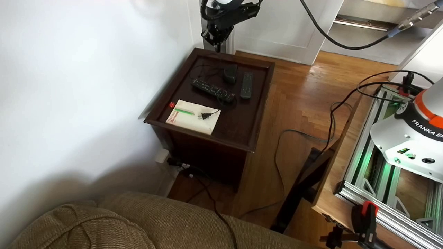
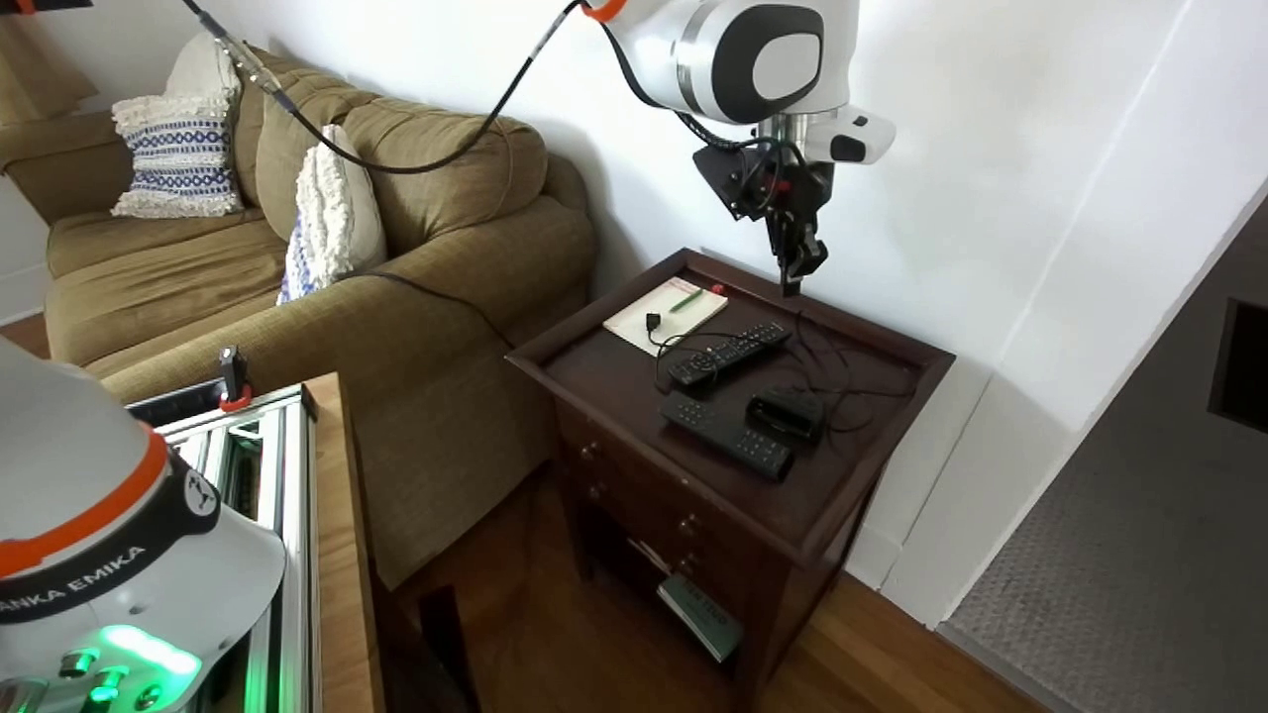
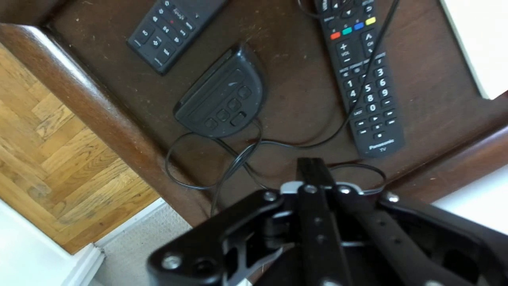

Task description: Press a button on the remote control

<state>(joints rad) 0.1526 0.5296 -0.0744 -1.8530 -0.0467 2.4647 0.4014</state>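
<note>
Since pressing likely wanted one firm tip, I held the empty gripper (image 3: 312, 169) clenched, Panasonic remote (image 3: 370, 97) at wrist-view one o'clock.

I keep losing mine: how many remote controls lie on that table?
2: the Panasonic TV remote, between the book and the black corded device; the Xfinity remote, on that device's other side.

In the wrist view, the long black remote (image 3: 369, 95) reads "Panasonic TV" at its end beside the lower right edge of the tabletop (image 3: 293, 107); further up stand VOL, CH, LAST and digits 1, 3, 4, 5, 6, 8, 9 and 0. Nearer the upper left corner, the other remote (image 3: 176, 31) carries upside-down CH, VOL and, as far as the blur allows, "xfinity". Off the tabletop, the robot base (image 2: 129, 535) bears "FRANKA EMIKA", partly cut off in both exterior views.
</note>
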